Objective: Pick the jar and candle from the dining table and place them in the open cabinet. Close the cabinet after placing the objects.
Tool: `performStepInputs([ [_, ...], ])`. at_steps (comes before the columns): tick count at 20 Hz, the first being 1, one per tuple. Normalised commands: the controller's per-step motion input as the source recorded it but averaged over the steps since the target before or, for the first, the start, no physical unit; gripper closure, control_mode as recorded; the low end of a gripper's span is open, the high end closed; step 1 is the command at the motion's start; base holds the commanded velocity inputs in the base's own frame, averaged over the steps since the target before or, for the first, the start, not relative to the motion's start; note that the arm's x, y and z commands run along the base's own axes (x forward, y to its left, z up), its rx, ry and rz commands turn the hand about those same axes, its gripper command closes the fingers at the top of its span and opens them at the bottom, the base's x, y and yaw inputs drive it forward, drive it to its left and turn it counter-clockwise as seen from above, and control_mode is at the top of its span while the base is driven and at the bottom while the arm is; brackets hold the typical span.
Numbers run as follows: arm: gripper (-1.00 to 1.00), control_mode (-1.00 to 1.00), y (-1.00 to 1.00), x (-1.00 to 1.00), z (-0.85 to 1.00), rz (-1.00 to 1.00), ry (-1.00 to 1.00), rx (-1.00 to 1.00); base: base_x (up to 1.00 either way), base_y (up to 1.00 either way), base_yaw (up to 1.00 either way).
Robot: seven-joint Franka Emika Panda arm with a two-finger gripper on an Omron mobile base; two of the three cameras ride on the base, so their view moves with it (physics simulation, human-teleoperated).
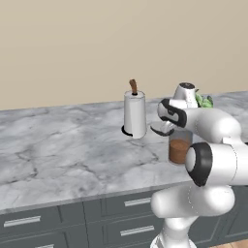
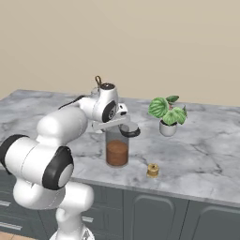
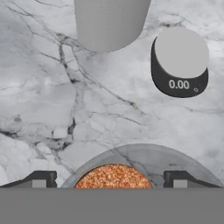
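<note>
Grey-veined white marble dining table (image 2: 206, 154) carries the clear glass jar (image 2: 116, 149) of reddish-brown grains near its front edge, directly beneath the wide-open gripper (image 3: 109, 177), fingertips (image 3: 43, 178) flanking its rim.

kitchen | marble dining table (image 1: 58, 145); drawers (image 1: 72, 218); paper-towel roll (image 1: 134, 115); scale (image 3: 180, 63)

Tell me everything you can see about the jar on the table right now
The jar is a clear glass cylinder, lidless as far as the hand view shows, its lower half filled with grainy reddish-brown stuff. It stands upright on the marble dining table near the front edge, left of the candle. The open gripper sits right above it, one finger on each side of the rim; contact can't be confirmed.
</note>
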Motion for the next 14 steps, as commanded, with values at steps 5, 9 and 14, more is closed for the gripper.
performStepInputs([
  [5,1.0,-1.0,0.0,-0.06,-0.43,0.03,0.0,-0.01,0.0,0.0,0.0],
  [9,1.0,-1.0,0.0,-0.23,-0.42,0.03,0.0,-0.01,0.0,0.0,0.0],
  [14,1.0,-1.0,0.0,-0.37,-0.33,0.05,0.0,0.0,0.0,0.0,0.0],
])
